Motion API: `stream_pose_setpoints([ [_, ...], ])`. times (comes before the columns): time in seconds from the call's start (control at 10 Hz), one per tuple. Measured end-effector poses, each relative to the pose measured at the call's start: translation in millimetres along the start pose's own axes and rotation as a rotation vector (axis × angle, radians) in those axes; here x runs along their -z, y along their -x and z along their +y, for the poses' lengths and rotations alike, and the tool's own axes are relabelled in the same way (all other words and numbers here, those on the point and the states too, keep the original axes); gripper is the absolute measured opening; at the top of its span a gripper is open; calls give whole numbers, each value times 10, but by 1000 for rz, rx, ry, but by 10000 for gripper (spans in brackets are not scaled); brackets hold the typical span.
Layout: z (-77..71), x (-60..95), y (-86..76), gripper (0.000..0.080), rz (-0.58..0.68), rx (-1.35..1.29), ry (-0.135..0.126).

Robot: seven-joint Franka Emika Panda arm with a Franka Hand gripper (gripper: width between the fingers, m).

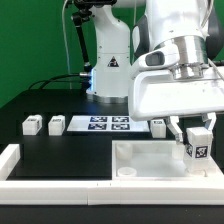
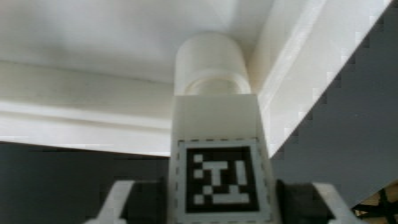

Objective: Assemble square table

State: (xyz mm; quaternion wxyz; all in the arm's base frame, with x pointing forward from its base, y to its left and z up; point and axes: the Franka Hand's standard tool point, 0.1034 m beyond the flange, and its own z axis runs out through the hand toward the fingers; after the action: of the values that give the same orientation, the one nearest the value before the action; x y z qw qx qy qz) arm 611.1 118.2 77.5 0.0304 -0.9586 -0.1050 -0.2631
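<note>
The white square table slab lies at the front on the exterior view's right, with a round socket at its near corner. My gripper hangs over the slab's right part, shut on a white leg with a black-and-white tag. In the wrist view the leg runs away from my gripper toward the slab, and a finger shows on each side of it. Two loose legs lie at the exterior view's left, and another leg lies behind the slab.
The marker board lies flat on the black table between the two loose legs and the leg behind the slab. A low white border rail runs along the exterior view's left and front edge. The arm's base stands behind the board, with cables to its left.
</note>
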Motion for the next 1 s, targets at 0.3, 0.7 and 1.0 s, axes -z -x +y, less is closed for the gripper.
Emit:
stream_pose_setpoints([
  [0.3, 0, 0, 0, 508, 0, 4, 0],
  [0.7, 0, 0, 0, 644, 0, 12, 0],
  [1.0, 0, 0, 0, 649, 0, 14, 0],
])
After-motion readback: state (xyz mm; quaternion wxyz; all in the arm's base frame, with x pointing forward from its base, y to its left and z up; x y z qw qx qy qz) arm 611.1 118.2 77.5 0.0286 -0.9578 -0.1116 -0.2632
